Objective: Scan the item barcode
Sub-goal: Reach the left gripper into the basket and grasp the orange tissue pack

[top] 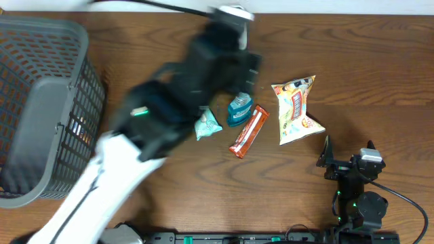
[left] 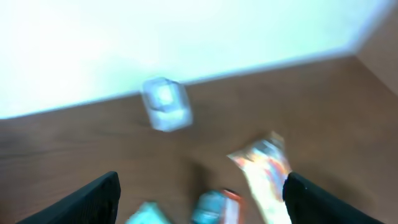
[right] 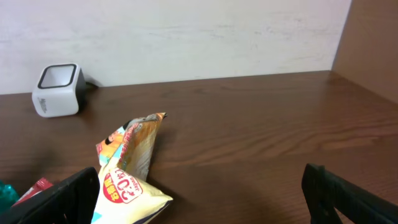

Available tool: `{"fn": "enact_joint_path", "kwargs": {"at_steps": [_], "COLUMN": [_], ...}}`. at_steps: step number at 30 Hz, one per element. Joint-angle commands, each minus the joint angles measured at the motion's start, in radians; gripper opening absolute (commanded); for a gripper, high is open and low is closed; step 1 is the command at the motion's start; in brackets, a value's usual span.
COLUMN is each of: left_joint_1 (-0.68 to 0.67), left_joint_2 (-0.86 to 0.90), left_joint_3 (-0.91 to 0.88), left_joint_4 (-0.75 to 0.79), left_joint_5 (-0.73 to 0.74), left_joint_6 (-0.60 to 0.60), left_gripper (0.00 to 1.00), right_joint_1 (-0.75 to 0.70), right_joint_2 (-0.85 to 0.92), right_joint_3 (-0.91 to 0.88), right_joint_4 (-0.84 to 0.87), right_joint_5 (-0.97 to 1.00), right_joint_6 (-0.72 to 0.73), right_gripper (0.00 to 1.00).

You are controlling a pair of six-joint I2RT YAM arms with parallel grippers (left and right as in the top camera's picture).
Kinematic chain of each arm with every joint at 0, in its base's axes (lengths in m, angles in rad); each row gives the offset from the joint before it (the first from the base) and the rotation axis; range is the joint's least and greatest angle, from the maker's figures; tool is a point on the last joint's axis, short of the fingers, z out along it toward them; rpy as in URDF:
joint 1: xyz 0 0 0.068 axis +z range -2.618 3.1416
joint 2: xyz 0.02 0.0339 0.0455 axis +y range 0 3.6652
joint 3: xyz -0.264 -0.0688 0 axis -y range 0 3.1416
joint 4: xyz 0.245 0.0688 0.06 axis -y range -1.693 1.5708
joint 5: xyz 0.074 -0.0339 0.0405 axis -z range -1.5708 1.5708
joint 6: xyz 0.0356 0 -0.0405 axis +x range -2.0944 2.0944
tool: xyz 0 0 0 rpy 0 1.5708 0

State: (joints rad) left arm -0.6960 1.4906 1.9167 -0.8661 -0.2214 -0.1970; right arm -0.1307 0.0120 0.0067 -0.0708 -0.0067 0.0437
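Several small items lie mid-table: a teal pouch [top: 207,125], a blue bottle [top: 239,110], an orange-red bar [top: 248,131] and a yellow chips bag [top: 296,110]. The white barcode scanner [top: 234,12] stands at the back edge and also shows as a blurred scanner [left: 165,104] and a sharp scanner [right: 57,89]. My left gripper [left: 202,190] hangs open above the items, holding nothing, its arm motion-blurred. At the front right my right gripper [right: 199,190] is open and empty, with the chips bag [right: 127,168] just by its left finger.
A grey mesh basket [top: 41,108] fills the left side of the table. The white wall runs behind the scanner. The blurred left arm [top: 156,115] hides part of the table's middle. Dark wood shows right of the chips bag.
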Motion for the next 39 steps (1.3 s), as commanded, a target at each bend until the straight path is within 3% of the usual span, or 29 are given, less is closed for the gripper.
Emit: {"fn": "enact_joint_path", "kwargs": {"at_steps": [1,9,14,19,27,39], "left_joint_1": [0.141,0.63,0.932,1.149,1.286,1.277], "left_joint_2": [-0.079,-0.131,-0.071,0.05,0.289,0.564], "left_joint_3": [0.0,0.0,0.0,0.0,0.0,0.0], "left_joint_4": [-0.033,-0.159,-0.235,-0.327,-0.476,-0.596], "left_joint_5": [-0.125,-0.107,0.112,0.321,0.431,0.412], "left_joint_6": [0.024,-0.211,-0.336,-0.483,-0.534,-0.51], "left_gripper": [0.84,0.84,0.84,0.84,0.84,0.84], "right_joint_1": [-0.004,-0.004,-0.004,-0.004,-0.004,-0.004], "right_joint_2": [-0.006,-0.006,-0.006,-0.006,-0.006,-0.006], "right_joint_3": [-0.001,-0.001,-0.001,-0.001,-0.001,-0.001], "right_joint_4": [-0.005,-0.005,-0.005,-0.005,-0.005,-0.005], "right_joint_5": [0.005,0.005,0.005,0.005,0.005,0.005], "right_joint_6": [0.0,0.0,0.0,0.0,0.0,0.0], "right_gripper": [0.99,0.99,0.99,0.99,0.99,0.99]}}
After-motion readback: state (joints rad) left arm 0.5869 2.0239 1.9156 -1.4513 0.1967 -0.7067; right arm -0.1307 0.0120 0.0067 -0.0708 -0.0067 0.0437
